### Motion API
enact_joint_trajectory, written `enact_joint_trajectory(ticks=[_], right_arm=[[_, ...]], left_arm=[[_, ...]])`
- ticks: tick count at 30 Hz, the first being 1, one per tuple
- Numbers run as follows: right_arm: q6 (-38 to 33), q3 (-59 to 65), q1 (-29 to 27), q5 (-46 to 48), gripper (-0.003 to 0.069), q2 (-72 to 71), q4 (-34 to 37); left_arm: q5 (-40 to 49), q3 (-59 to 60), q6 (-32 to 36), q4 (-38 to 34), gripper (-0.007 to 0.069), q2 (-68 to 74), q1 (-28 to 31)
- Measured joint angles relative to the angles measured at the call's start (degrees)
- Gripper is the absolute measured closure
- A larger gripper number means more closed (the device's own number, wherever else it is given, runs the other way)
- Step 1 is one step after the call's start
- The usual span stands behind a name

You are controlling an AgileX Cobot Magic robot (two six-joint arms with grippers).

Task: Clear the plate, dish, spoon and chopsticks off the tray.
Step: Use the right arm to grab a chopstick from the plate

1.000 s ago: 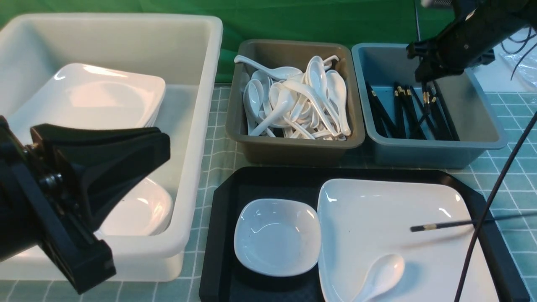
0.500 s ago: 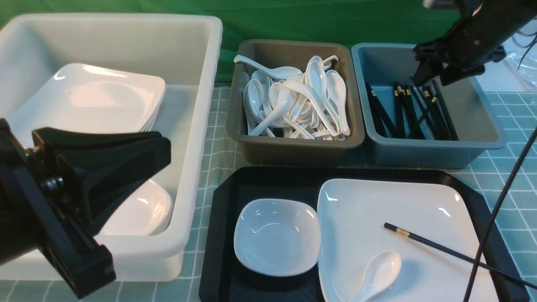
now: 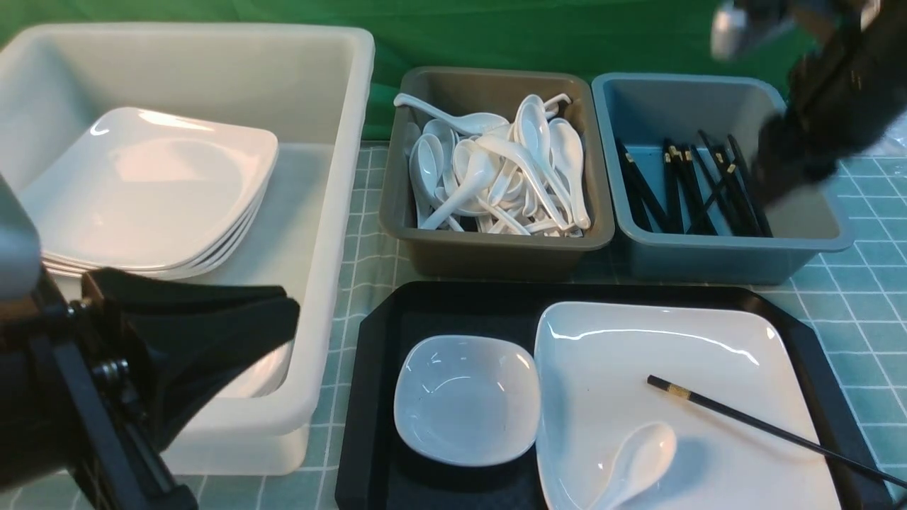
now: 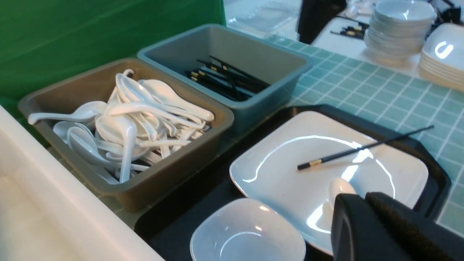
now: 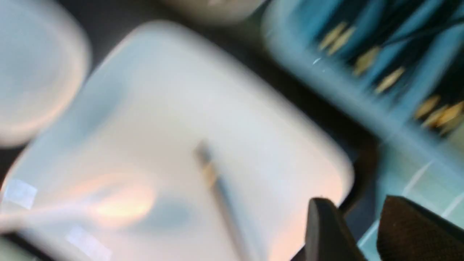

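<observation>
Two pincers are mine to report. Right pincer [image 5: 357, 208]: fingers spread, nothing between them. It hangs above the right end of the blue-grey tub [image 3: 730, 244], and both views of it are blurred. Left pincer [image 3: 280, 315]: fingers pressed together, empty, held high in front of the large white tub [image 3: 333, 212], clear of the work. Nearer me than the right pincer, one chopstick [image 3: 765, 428] lies slantwise on the plate [image 3: 638, 368]. Its gold-banded end points toward the plate's middle, and its thin end reaches past the rim and over the edge of the tray [image 3: 368, 397]. I judge that overhang the convenient place to pinch, since elsewhere the stick lies flat on glazed ware. Its partner I cannot single out; it is probably among the black sticks [image 3: 694, 191] in the blue-grey tub. The spoon [image 3: 641, 457] rests on the plate's near part, so I judge the plate should be lifted only after spoon and chopstick are gone. The dish [image 3: 468, 400] sits on the tray floor just beside the plate's left rim; contact cannot be confirmed. Each tub takes one kind: spoons [image 3: 496, 170] in the brown tub [image 3: 496, 248], sticks in the blue-grey one, stacked plates [image 3: 149, 184] in the white one. All stand on a pale green checked cloth [image 3: 871, 312] before a green backdrop [image 3: 496, 35]. The left wrist view shows a second table beyond with more stacked ware [image 4: 398, 25].
</observation>
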Motion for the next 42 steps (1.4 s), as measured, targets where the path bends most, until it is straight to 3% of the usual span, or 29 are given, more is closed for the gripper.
enact_joint_trajectory(ticks=[6, 13, 18, 31, 33, 36, 38, 42], right_arm=[[-2.9, 18.4, 1.4, -5.2, 0.0397, -5.3, -0.5], [-9.7, 34.1, 1.4, -26.5, 0.0252, -5.0, -1.0], [-11.4, 35.1, 1.4, -29.7, 0.0220, -1.1, -1.0], [-11.3, 34.9, 1.4, -31.5, 0.0221, 3.3, -3.4], [-11.3, 34.8, 1.4, -31.5, 0.0232, 3.3, -3.4], [-11.3, 34.8, 1.4, -31.5, 0.0351, 3.4, -3.4], [-11.3, 34.8, 1.4, -31.5, 0.0392, 3.4, -3.3], [-11.3, 34.8, 1.4, -31.2, 0.0580, 3.5, -3.3]], left_arm=[[0.9, 0.0, 0.5, -0.3, 0.0608, 0.0, 0.0], [1.5, 0.0, 0.7, -1.5, 0.0608, 0.0, 0.0], [1.8, 0.0, 0.7, -1.7, 0.0608, 0.0, 0.0], [2.6, 0.0, 0.7, -1.7, 0.0608, 0.0, 0.0], [2.7, 0.0, 0.7, -1.7, 0.0608, 0.0, 0.0], [3.3, 0.0, 0.7, -1.7, 0.0608, 0.0, 0.0], [3.5, 0.0, 0.7, -1.7, 0.0608, 0.0, 0.0], [3.8, 0.0, 0.7, -1.7, 0.0608, 0.0, 0.0]])
